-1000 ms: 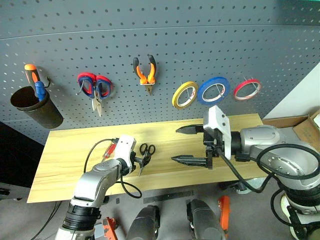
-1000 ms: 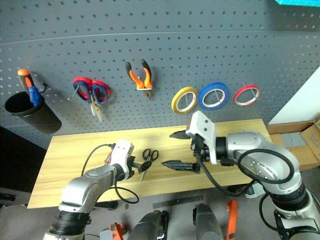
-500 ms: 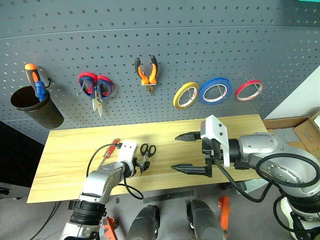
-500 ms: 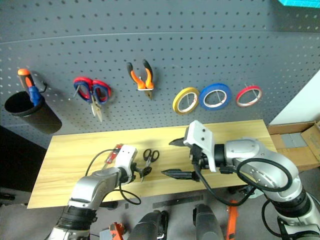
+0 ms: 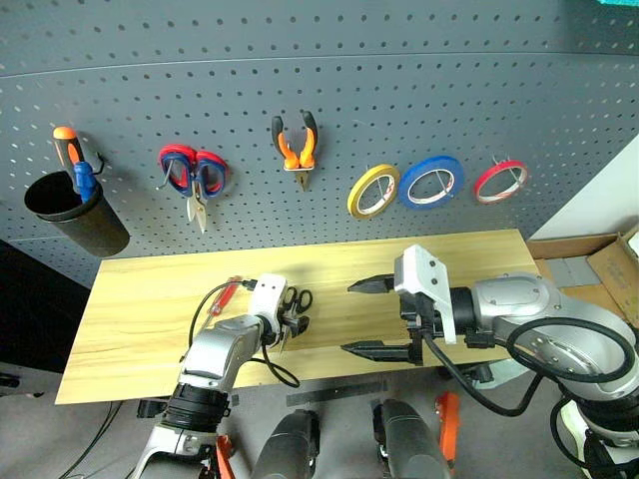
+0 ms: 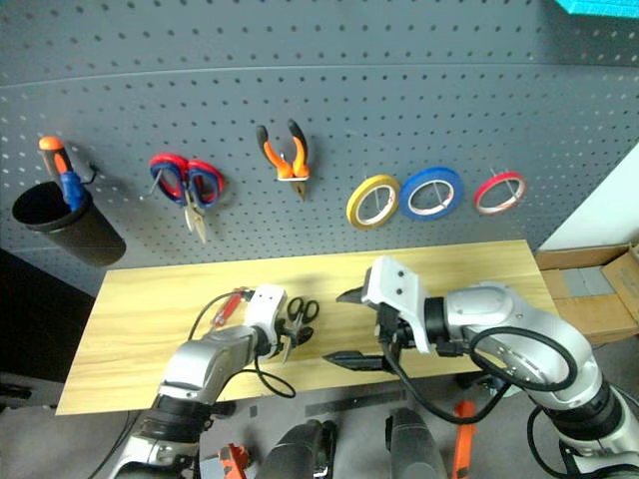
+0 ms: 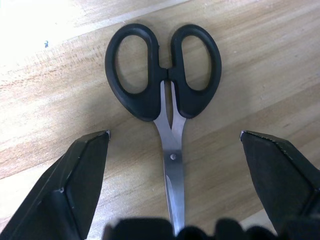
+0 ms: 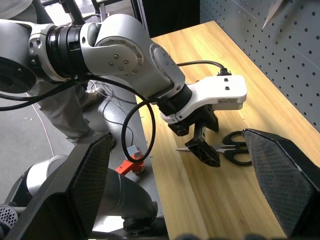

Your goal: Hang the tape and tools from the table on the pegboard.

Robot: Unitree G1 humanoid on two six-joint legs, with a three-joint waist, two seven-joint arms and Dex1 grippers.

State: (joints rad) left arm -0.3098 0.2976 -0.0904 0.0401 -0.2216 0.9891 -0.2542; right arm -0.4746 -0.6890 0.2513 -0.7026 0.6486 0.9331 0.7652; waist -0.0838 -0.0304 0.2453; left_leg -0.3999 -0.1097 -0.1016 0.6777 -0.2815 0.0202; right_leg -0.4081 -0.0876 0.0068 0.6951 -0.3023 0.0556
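Now the left end effector (image 7: 170, 175), fingers spread wide, straddles the small black-handled scissors (image 7: 165, 90) on the light wooden desk (image 5: 150, 309), blades pointing back toward it, handles ahead

The two head views looked forward and down from above at the desk (image 5: 150, 299) and pegboard (image 5: 399, 90). The left wrist view sat close over the scissors (image 7: 165, 85); the right wrist view, farther off, shared them.

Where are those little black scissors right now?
In the head views the scissors lie flat on the table, left of centre, between the left pincer's open fingers, with the red-handled screwdriver just to their left.
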